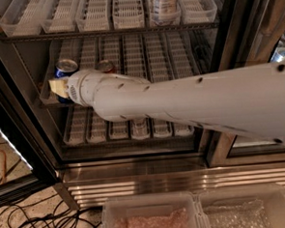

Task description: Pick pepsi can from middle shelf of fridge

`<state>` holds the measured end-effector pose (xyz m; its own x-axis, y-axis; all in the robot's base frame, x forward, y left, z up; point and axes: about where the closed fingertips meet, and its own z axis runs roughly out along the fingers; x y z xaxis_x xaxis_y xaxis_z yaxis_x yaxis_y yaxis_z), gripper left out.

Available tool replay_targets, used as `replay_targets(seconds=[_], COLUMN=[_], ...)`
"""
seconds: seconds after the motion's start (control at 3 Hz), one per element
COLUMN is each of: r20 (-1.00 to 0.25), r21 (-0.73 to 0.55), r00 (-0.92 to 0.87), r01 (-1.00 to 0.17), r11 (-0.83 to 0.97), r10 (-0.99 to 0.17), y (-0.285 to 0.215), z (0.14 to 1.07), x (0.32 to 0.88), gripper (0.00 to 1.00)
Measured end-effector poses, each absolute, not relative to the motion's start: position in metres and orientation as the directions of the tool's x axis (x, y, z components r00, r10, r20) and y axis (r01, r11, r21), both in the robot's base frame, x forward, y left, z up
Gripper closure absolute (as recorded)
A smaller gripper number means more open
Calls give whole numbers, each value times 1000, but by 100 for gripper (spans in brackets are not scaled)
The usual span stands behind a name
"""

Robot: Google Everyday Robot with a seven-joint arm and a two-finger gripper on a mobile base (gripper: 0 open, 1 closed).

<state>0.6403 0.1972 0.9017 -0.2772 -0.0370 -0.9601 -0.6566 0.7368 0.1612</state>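
The pepsi can (pixel 65 68), blue with a silver top, is held in my gripper at the front left of the middle shelf (pixel 159 57) of the fridge (pixel 136 177). My gripper (pixel 57 87) is at the end of the long white arm (pixel 190 101). It holds the pepsi can at mid height and covers part of the can's body. A red cola can (pixel 105 66) stands two lanes to the right and is partly hidden behind the arm.
A white bottle (pixel 163 2) stands on the top shelf. The lower shelf (pixel 100 130) has white lanes. The dark open door frame (pixel 10 124) is at the left. Two plastic bins (pixel 153 217) and loose cables (pixel 38 224) lie on the floor in front.
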Motion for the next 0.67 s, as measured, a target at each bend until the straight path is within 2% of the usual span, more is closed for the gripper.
replay_targets(seconds=[0.33,0.67], r20=[-928,-925], r21=[233,238], r00=[-372,-379], r01=[-648,-648], r11=[725,724], r10=[-35,-35], y=[187,187], z=[887,885], x=[607,605], gripper=[100,100])
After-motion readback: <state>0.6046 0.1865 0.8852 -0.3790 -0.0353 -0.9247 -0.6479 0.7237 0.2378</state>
